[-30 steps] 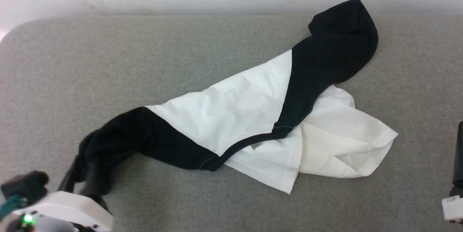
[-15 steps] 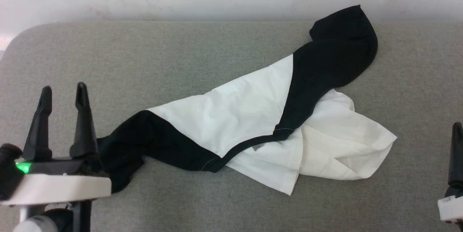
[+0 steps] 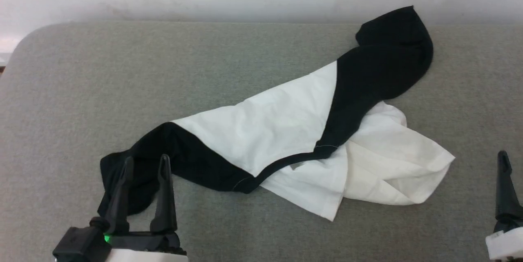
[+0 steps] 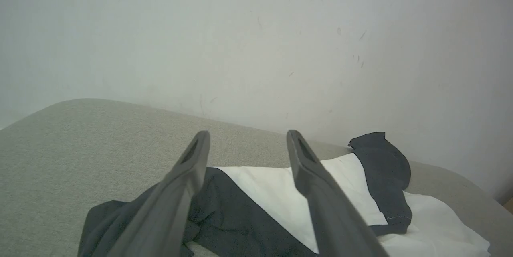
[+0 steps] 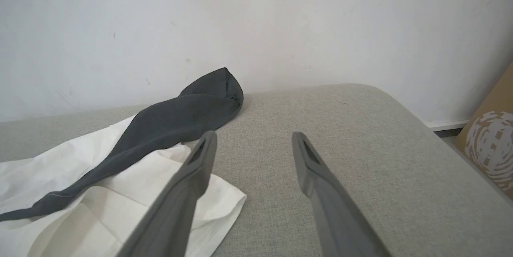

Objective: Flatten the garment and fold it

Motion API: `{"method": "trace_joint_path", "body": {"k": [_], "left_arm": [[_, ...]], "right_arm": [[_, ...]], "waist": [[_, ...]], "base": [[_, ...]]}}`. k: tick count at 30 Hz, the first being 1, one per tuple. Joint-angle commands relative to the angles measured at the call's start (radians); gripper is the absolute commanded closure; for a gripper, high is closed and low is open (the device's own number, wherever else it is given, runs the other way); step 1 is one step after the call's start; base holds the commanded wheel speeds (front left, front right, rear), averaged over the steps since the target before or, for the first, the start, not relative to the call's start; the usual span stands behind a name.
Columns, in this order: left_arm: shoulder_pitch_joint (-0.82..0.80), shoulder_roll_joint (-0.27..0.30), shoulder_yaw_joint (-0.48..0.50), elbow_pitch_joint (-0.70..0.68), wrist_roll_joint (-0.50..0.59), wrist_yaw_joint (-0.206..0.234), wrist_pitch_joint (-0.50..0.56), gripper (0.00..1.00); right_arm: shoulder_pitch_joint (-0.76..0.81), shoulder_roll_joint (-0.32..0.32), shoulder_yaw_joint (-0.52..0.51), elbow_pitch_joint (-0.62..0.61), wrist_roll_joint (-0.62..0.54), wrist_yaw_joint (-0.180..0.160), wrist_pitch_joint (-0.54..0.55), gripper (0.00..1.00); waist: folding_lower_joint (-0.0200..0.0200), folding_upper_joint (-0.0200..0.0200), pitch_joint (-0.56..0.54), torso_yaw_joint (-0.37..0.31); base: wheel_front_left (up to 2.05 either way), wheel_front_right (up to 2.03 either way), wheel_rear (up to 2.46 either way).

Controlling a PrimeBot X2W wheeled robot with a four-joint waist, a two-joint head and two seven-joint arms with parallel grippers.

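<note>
Head view, I see the garment [image 3: 286, 131] lying crumpled across the grey padded surface [image 3: 122, 70], my left gripper [image 3: 146, 159] at its near black sleeve end, left wrist view, fingers spread, holding nothing, right wrist view, my right gripper [image 5: 254, 135] spread wide, empty, near the white hem.

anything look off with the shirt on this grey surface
The shirt lies crumpled and twisted on the grey fabric surface: one black sleeve flopped over its white body, the other bunched by the left claw. No damage shows.
</note>
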Motion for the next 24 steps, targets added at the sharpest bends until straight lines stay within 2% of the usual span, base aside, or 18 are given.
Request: {"method": "trace_joint_path", "body": {"k": [1,6,10,17,20,24], "left_arm": [[-0.009,-0.001,0.000,0.007,0.012,-0.007,-0.009,0.00],[-0.032,-0.005,0.004,0.023,0.019,-0.025,-0.015,0.00],[-0.042,-0.017,-0.003,0.035,0.017,-0.039,-0.018,0.00],[-0.078,-0.045,-0.027,0.051,0.021,-0.067,-0.020,0.00],[-0.100,-0.059,-0.035,0.062,0.022,-0.080,-0.021,0.00],[-0.123,-0.083,-0.042,0.075,0.022,-0.095,-0.021,0.00]], "right_arm": [[-0.010,0.002,0.009,-0.017,-0.014,-0.001,0.014,0.00],[-0.145,0.002,0.071,-0.091,-0.074,-0.001,0.150,0.00],[-0.323,0.002,0.129,-0.100,-0.136,-0.001,0.326,0.00],[-0.608,-0.040,0.098,0.049,-0.210,-0.001,0.678,0.00],[-0.686,-0.065,0.072,0.124,-0.245,-0.001,0.781,0.00],[-0.747,-0.098,0.019,0.208,-0.311,-0.001,0.859,0.00]], "waist": [[0.0000,0.0000,0.007,0.025],[0.0000,0.0000,0.030,0.058],[0.0000,0.0000,0.068,0.080],[0.0000,0.0000,0.156,0.137],[0.0000,0.0000,0.193,0.164],[0.0000,0.0000,0.234,0.204]], "base": [[0.00,0.00,0.00],[0.00,0.00,0.00],[0.00,0.00,0.00],[0.00,0.00,0.00],[0.00,0.00,0.00],[0.00,0.00,0.00]]}}
